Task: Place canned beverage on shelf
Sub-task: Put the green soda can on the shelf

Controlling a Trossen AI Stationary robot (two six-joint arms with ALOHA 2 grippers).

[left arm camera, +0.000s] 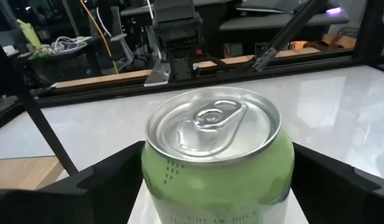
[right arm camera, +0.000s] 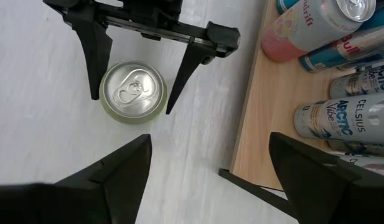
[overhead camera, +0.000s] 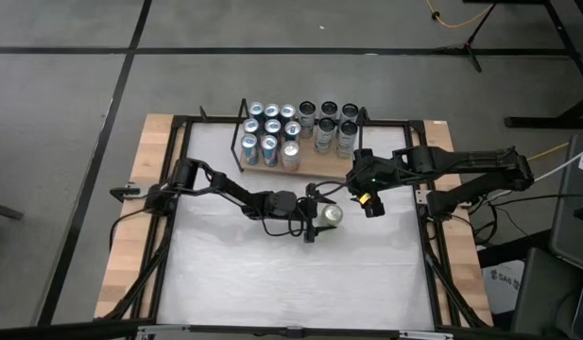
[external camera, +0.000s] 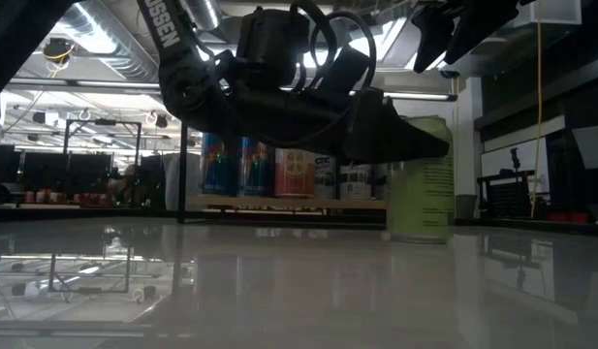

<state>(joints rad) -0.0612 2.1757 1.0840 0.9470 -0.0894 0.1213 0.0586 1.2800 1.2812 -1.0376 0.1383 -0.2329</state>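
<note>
A light green can (right arm camera: 132,91) with a silver top stands upright on its base on the white table, near the middle (overhead camera: 331,214). My left gripper (right arm camera: 132,104) reaches level from the table's left and is open. Its two fingers stand on either side of the can, with a thin gap showing at each. The shelf (overhead camera: 315,168), a light wooden board with black wire ends, sits at the far edge and holds several cans. My right gripper (overhead camera: 367,202) hangs open above the table between the can and the shelf, holding nothing.
Blue-and-silver cans (overhead camera: 270,134) fill the shelf's left part and white-and-silver cans (overhead camera: 331,123) its right part. The board's near right corner (right arm camera: 254,124) is bare. A black frame (overhead camera: 429,236) runs round the white table top (overhead camera: 272,283). My right arm reaches in from the right.
</note>
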